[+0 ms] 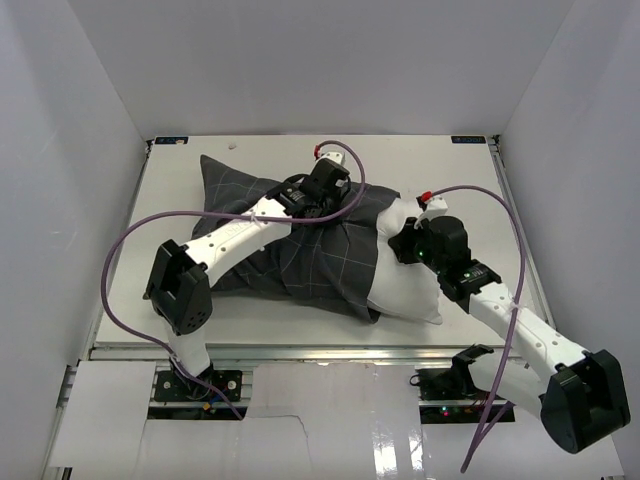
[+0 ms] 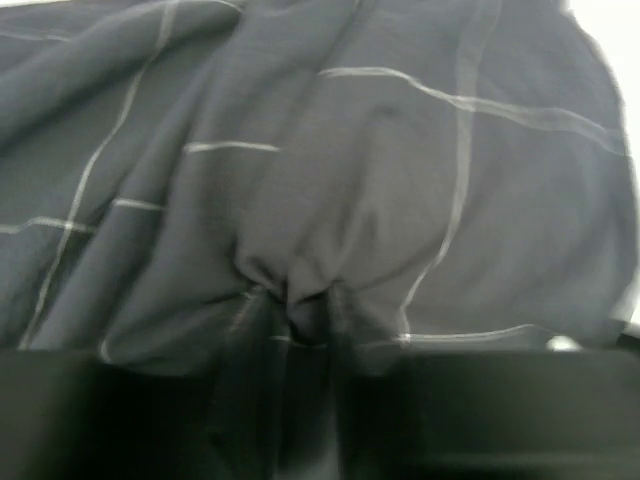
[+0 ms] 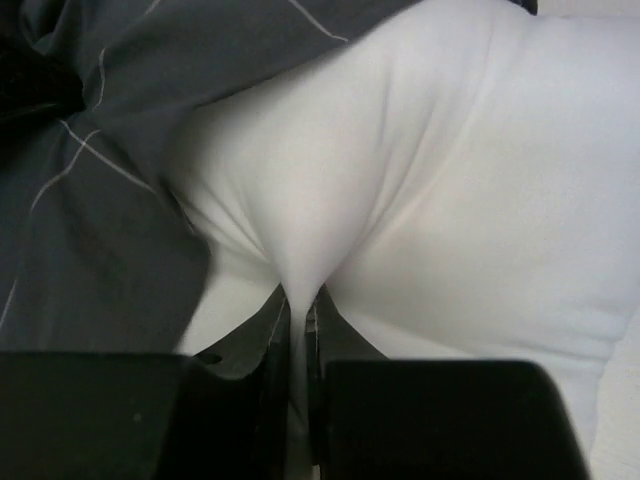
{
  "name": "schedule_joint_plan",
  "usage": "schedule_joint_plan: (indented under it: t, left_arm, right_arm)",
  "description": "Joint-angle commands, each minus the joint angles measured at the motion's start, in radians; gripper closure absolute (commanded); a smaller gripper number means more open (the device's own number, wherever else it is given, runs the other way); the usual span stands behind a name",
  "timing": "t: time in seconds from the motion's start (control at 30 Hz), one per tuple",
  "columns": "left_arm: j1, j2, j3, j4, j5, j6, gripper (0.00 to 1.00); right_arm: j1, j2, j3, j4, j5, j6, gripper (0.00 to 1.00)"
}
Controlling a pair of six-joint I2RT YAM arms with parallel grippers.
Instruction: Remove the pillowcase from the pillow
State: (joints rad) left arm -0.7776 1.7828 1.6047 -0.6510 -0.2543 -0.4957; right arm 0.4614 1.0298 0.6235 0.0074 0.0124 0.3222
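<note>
Top view: the pillow (image 1: 408,290) lies across the table (image 1: 180,190), its left part inside the pillowcase (image 1: 290,258) and its right end bare. The pillowcase's open edge crosses the pillow just left of the right gripper (image 3: 300,320), which is clamped on a pinched ridge of white pillow fabric. The left gripper (image 2: 297,315) pinches a gathered fold of the pillowcase near its far edge. Bare table borders the far, left and near sides.
</note>
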Motion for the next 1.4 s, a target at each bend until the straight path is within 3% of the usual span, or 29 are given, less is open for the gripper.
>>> schedule_joint_plan:
  t: [0.0, 0.03, 0.17, 0.3, 0.47, 0.67, 0.7, 0.73, 0.83, 0.9, 1.1, 1.37]
  left_arm:
    - [-0.003, 0.015, 0.049, -0.029, -0.118, -0.035, 0.75]
    - [-0.002, 0.017, 0.061, -0.036, -0.146, -0.041, 1.00]
    - [0.026, 0.004, 0.162, -0.131, -0.322, -0.076, 1.00]
    - [0.099, -0.071, 0.179, -0.194, -0.367, -0.101, 1.00]
    - [0.211, -0.192, 0.038, -0.174, -0.350, -0.130, 1.00]
    - [0.267, -0.249, -0.133, -0.087, -0.285, -0.104, 1.00]
    - [0.265, -0.287, -0.156, -0.049, -0.230, -0.034, 0.95]
    - [0.265, -0.315, -0.184, -0.006, -0.041, 0.001, 0.55]
    - [0.264, -0.428, -0.290, 0.100, 0.335, 0.084, 0.07]
    - [0.253, -0.471, -0.313, 0.070, 0.366, 0.098, 0.04]
    - [0.244, -0.646, -0.318, -0.120, 0.080, 0.126, 0.02]
    - [0.239, -0.792, -0.537, -0.080, 0.168, 0.105, 0.12]
  right_arm:
    - [0.006, -0.051, -0.067, -0.046, 0.104, 0.023, 0.92]
    - [0.006, -0.068, -0.074, -0.046, 0.125, 0.029, 0.92]
    - [0.006, -0.201, -0.122, -0.047, 0.225, 0.064, 0.92]
    - [0.006, -0.289, -0.143, -0.067, 0.299, 0.080, 0.92]
    - [0.006, -0.344, -0.154, -0.078, 0.343, 0.101, 0.92]
    - [0.006, -0.343, -0.130, -0.060, 0.367, 0.117, 0.92]
    - [0.006, -0.332, -0.104, -0.050, 0.362, 0.115, 0.92]
    - [0.006, -0.317, -0.085, -0.041, 0.357, 0.110, 0.92]
    - [0.005, -0.211, 0.027, -0.040, 0.362, 0.100, 0.92]
    - [0.002, -0.111, 0.099, -0.044, 0.359, 0.091, 0.92]
    - [-0.088, 0.157, 0.432, -0.150, 0.263, 0.097, 0.92]
    - [-0.283, 0.322, 0.533, -0.175, 0.134, 0.162, 0.92]
